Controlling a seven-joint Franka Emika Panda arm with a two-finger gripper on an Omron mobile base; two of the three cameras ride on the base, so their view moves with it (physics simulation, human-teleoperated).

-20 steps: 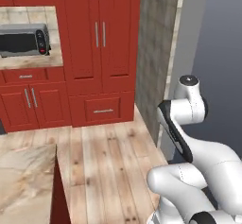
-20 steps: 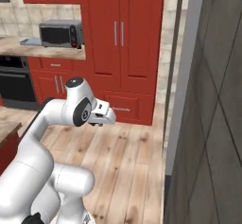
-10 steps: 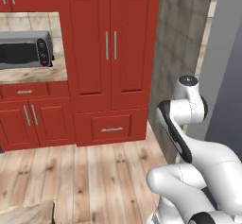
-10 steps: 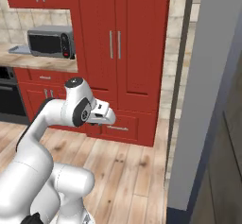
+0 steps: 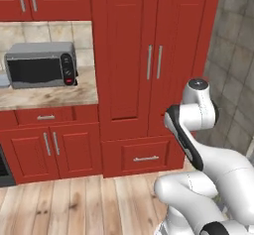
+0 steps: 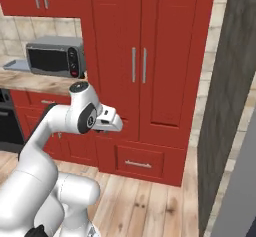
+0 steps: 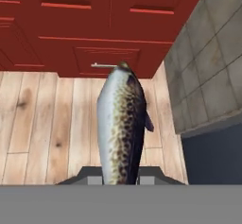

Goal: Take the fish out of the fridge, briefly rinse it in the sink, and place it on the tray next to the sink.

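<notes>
The fish sits in your gripper, jaws closed tight on it, over the wood floor. Red cupboards stand ahead; a microwave is far left.

Red cabinets block ahead; wood floor lies open

No legible text, label, brand, number or sign is found on any surface. The microwave carries a control panel with red and dark buttons, but its markings are too small to read.
</notes>
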